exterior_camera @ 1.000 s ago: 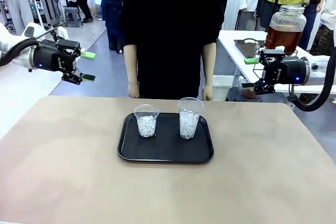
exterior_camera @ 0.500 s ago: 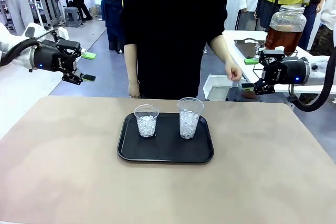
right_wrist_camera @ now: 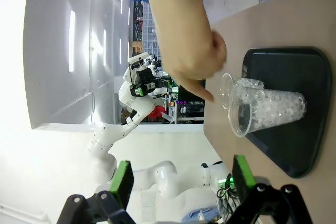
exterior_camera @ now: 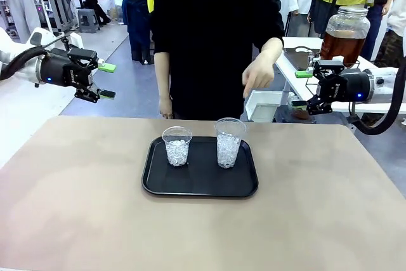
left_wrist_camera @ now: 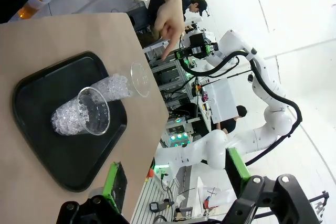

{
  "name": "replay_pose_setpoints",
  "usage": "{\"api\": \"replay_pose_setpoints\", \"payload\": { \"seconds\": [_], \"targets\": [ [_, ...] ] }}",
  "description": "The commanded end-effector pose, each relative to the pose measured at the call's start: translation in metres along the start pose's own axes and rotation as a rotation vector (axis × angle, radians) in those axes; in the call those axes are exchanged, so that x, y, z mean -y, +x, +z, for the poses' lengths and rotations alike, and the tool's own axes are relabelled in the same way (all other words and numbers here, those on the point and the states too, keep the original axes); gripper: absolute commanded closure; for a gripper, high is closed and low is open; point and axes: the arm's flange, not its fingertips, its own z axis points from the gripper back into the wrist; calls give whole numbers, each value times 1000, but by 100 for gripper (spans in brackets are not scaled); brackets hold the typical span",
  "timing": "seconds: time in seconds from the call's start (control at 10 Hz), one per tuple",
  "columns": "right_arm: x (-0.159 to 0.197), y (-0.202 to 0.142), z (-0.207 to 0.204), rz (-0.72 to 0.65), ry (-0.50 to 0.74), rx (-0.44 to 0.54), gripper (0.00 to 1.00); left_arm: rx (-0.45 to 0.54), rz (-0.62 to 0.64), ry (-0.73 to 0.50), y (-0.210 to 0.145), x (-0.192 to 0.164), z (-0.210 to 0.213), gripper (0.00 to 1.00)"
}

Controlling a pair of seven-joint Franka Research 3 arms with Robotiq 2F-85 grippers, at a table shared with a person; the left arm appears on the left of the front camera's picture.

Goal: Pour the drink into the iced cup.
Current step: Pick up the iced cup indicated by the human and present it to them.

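My left gripper [exterior_camera: 106, 80] at frame left and right gripper [exterior_camera: 301, 88] at frame right hover with jaws spread wide, empty; a person's hand [exterior_camera: 257, 74] droops above center. A black tray [exterior_camera: 152, 182] mid-frame holds a short cup [exterior_camera: 177, 146] and a tall cup [exterior_camera: 229, 142], both packed with ice. The translucent amber-brown drink [exterior_camera: 341, 46] sits in a lidded glass jar [exterior_camera: 346, 17], upper right.

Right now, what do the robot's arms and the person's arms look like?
The left arm and right arm are smooth white tubes. The left gripper and right gripper are black two-finger claws with bright green pads and a small blue light. A thick black cable loops beside the right arm. The person wears a black top with elbow-length sleeves.
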Motion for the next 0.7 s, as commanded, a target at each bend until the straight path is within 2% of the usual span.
{"api": "replay_pose_setpoints", "payload": {
  "seconds": [0.0,0.6],
  "targets": [
    [-1,0,1,2,2,2,0,1,-9,-1,0,1,0,0],
    [-1,0,1,2,2,2,0,1,-9,-1,0,1,0,0]
  ]
}}
